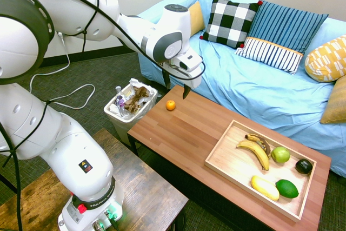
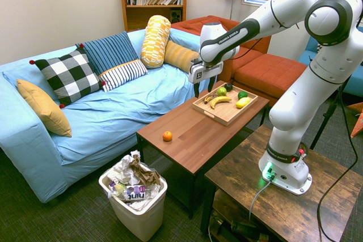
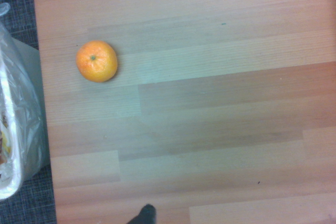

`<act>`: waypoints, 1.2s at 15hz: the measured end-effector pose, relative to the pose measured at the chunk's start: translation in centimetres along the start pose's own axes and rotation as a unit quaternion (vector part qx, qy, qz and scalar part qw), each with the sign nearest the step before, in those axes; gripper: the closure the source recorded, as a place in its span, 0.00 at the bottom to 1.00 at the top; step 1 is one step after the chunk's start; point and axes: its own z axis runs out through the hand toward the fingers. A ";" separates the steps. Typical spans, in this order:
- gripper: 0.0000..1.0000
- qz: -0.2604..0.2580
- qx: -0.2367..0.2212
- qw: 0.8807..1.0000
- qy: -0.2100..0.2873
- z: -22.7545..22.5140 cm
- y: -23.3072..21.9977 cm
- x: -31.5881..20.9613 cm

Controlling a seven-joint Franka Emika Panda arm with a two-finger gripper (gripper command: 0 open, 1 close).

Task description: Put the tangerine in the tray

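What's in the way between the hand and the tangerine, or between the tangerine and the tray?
Nothing visible. The open hand hangs above bare table near the tangerine, and only clear tabletop lies between it and the tray, which has bare space beside its fruit.

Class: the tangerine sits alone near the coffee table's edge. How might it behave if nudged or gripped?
Round, the tangerine would probably roll when nudged, perhaps off the table towards the waste bin. Its dimpled peel likely grips well but yields to hard squeezing.
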 end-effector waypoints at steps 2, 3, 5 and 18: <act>0.00 -0.005 0.000 1.000 -0.001 0.1 -0.1 0.1; 0.00 -0.006 0.000 1.000 -0.001 0.4 -0.3 0.1; 0.00 -0.009 0.006 1.000 0.000 1.4 -1.3 0.2; 0.00 0.002 -0.026 0.999 -0.029 17.1 -15.4 -1.1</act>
